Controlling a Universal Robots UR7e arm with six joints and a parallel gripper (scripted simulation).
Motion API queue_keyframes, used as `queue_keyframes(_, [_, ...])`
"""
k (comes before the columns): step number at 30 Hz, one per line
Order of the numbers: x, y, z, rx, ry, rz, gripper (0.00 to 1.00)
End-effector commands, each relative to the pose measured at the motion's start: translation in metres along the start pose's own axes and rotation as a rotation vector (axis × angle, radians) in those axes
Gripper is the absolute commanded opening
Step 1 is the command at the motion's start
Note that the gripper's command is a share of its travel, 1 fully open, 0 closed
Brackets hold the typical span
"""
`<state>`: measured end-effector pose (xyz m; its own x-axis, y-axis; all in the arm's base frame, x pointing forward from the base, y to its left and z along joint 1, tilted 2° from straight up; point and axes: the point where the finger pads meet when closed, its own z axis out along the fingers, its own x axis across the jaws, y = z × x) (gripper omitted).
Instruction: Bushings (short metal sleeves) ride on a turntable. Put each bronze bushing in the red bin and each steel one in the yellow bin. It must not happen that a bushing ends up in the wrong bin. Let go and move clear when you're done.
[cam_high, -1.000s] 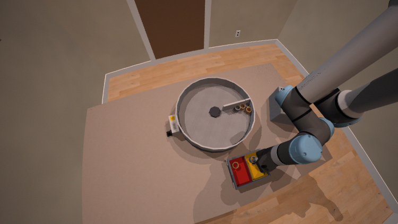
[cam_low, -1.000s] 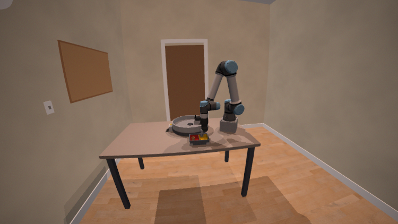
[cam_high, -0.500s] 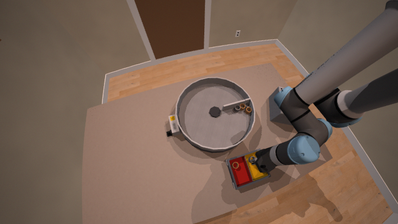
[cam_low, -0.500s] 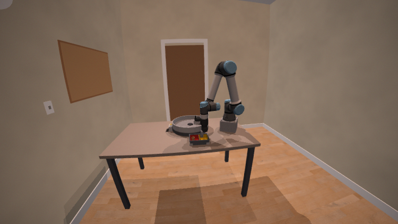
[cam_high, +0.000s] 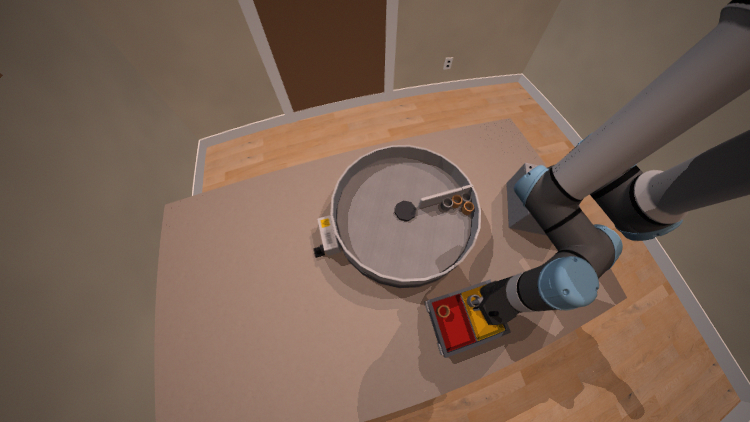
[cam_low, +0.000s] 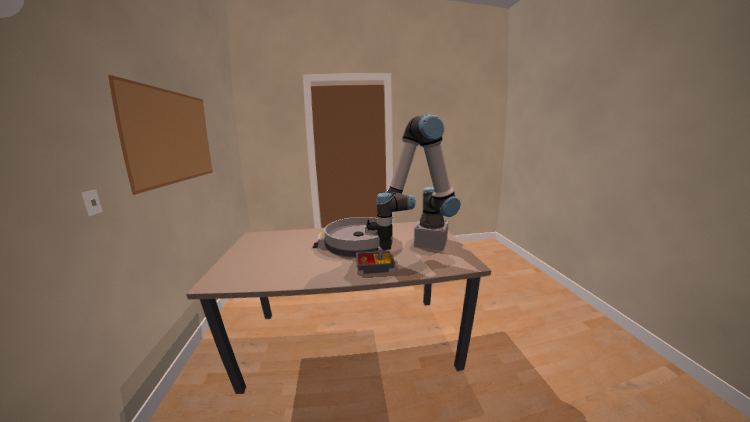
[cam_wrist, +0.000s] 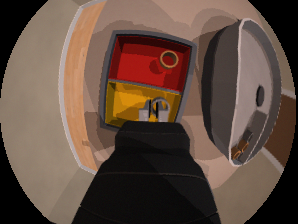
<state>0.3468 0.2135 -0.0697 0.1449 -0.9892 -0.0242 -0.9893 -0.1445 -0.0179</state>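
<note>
Brown door (cam_high: 335, 52) (cam_low: 348, 157), beige walls (cam_high: 104, 78) (cam_low: 445, 78) (cam_wrist: 30, 100).

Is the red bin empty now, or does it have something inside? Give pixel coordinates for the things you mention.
Not empty: a bronze bushing (cam_high: 438, 312) (cam_low: 363, 259) (cam_wrist: 161, 60) is visible inside the red bin (cam_high: 456, 335) (cam_low: 370, 257) (cam_wrist: 135, 65), in the top and wrist views.

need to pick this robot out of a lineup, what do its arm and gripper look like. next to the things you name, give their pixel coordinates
The arm (cam_high: 637, 112) (cam_low: 402, 166) has smooth grey tubes, dark joints and light blue rounded caps. The gripper (cam_high: 483, 309) (cam_low: 385, 248) (cam_wrist: 153, 105) has a black body and two short, pale grey fingers. No cables show.
</note>
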Motion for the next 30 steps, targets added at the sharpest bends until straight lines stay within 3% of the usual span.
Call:
queue_keyframes(1, [0.000, 0.000, 0.004, 0.001, 0.000, 0.000, 0.00])
queue_keyframes(30, [0.000, 0.000, 0.016, 0.001, 0.000, 0.000, 0.00])
